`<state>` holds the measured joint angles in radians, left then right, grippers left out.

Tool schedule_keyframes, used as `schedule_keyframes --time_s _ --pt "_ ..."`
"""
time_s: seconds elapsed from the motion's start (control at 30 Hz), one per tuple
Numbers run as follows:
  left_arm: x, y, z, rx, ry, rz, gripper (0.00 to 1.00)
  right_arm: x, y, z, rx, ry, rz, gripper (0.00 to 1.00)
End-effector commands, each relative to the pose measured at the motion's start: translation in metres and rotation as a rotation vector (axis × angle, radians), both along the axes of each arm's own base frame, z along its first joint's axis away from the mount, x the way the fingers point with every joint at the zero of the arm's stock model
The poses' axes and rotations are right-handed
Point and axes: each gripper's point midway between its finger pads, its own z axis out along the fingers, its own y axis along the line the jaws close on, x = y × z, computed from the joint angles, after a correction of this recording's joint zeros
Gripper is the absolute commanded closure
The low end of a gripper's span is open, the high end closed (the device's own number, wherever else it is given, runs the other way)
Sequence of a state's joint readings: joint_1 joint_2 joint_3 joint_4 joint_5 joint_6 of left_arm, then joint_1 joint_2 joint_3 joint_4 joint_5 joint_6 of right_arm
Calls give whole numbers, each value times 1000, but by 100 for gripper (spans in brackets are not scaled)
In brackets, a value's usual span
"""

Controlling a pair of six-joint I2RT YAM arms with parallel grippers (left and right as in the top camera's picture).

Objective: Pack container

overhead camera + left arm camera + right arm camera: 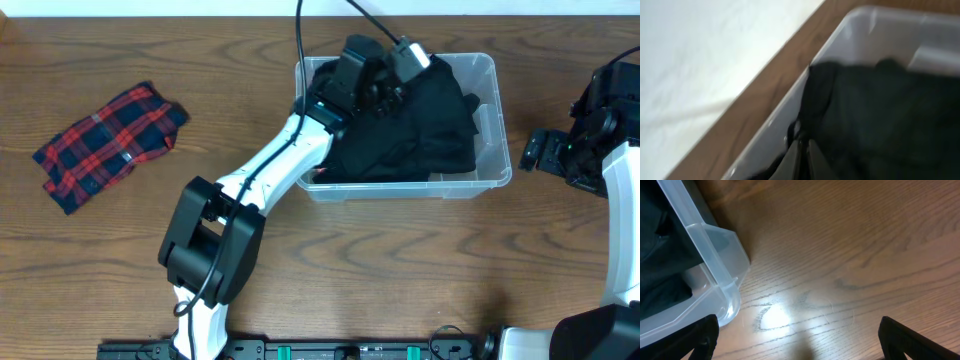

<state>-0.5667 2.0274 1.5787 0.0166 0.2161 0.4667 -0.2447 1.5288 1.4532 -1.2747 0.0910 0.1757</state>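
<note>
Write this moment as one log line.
left gripper: shut, above black clothes in container | right gripper: open, beside container | plaid cloth: outside

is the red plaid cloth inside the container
No, the red plaid cloth lies on the wooden table, well left of the container, which holds black fabric.

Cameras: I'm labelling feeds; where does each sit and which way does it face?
Overhead: fixed above the wooden table, facing straight down at the clear plastic bin of black clothing and a red-and-blue plaid cloth; both arms show.
Left wrist: on the left arm, looking into the bin's corner; shut left gripper at bottom edge.
Right wrist: on the right arm, facing down at bare wood beside the bin; open right gripper.
Shared: all show the bin and black clothing.
</note>
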Motion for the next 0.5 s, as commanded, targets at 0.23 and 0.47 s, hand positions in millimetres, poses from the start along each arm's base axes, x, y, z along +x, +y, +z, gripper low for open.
schedule_keyframes --time_s 0.23,0.47 --pt "24 61 -78 94 181 151 94 1 -2 6 -15 -17 -10 1" --pt "11 65 -124 161 291 147 94 1 -2 6 -15 -17 -10 1"
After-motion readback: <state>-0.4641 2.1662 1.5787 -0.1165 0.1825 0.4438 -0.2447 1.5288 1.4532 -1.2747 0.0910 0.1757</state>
